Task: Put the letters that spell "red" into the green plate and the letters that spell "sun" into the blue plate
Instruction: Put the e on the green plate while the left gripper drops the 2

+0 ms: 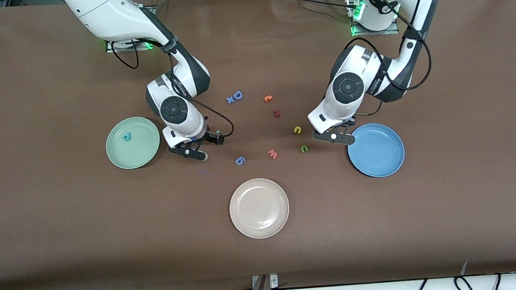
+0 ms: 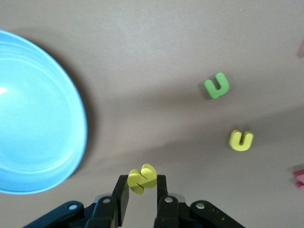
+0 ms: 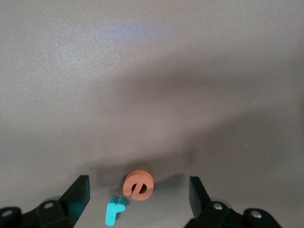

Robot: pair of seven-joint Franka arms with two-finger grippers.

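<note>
My left gripper (image 2: 142,190) is shut on the yellow "s" (image 2: 142,178), well above the table beside the blue plate (image 2: 38,118). The blue plate (image 1: 376,149) holds nothing. The olive-green arch letter (image 2: 217,85) and the yellow arch letter (image 2: 241,140) lie flat on the table (image 1: 304,148) (image 1: 298,130). My right gripper (image 3: 138,197) is open, low over the table beside the green plate (image 1: 139,150). The orange "e" (image 3: 138,184) and teal "r" (image 3: 114,210) lie between its fingers. The teal "d" (image 1: 126,137) lies in the green plate.
A beige plate (image 1: 259,208) sits nearer the front camera, mid-table. Loose letters lie between the arms: a pink "w" (image 1: 272,154), a blue letter (image 1: 239,160), a big blue "D" (image 1: 237,95), a small orange letter (image 1: 268,98) and a dark red one (image 1: 276,113).
</note>
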